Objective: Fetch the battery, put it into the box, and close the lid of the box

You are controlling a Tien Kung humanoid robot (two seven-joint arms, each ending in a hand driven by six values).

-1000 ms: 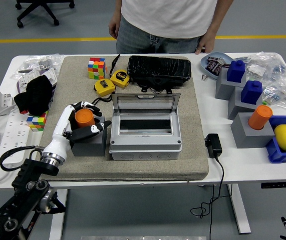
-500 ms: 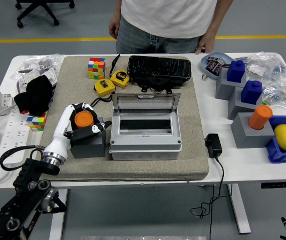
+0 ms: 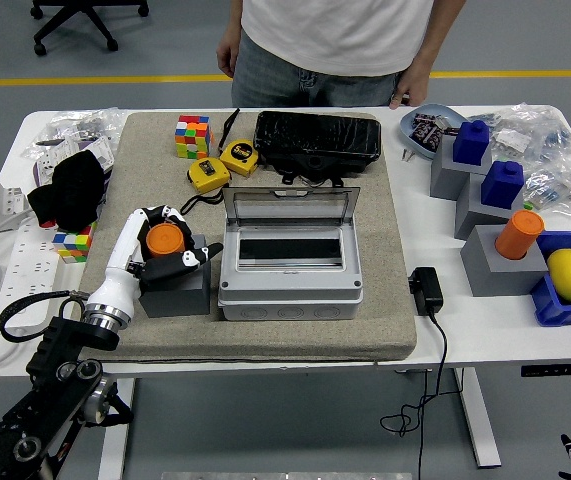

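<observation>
The white surface [image 3: 485,325] is covered over its middle by a large tan mat [image 3: 385,250]. At the far side a person [image 3: 335,40] is seen standing, one hand hanging by the hip and the other resting at the table's edge. On the mat a grey box [image 3: 290,285] is placed with its clear lid [image 3: 291,207] raised upright at the back; the interior that can be seen appears empty. Behind it a black case [image 3: 317,142] is laid, shut. At the right, three grey blocks are stepped toward the far edge, the nearest one [image 3: 495,268] carrying an orange cylinder [image 3: 519,233]. A blue tray [image 3: 555,298] at the right edge is occupied by a yellow lemon [image 3: 570,272]. A blue bowl [image 3: 428,128] near the person holds small dark packets.

Just left of the box a dark grey block [image 3: 177,290] is set, and the battery [image 3: 165,240], an orange cylinder, is stood upright on top of it. The left robot hand [image 3: 170,242] is brought in from the lower left corner, its white forearm angled up toward the block. Its fingers [image 3: 187,259] are curled around the battery on both sides, so the battery is held while resting on the block, outside the box.
</observation>
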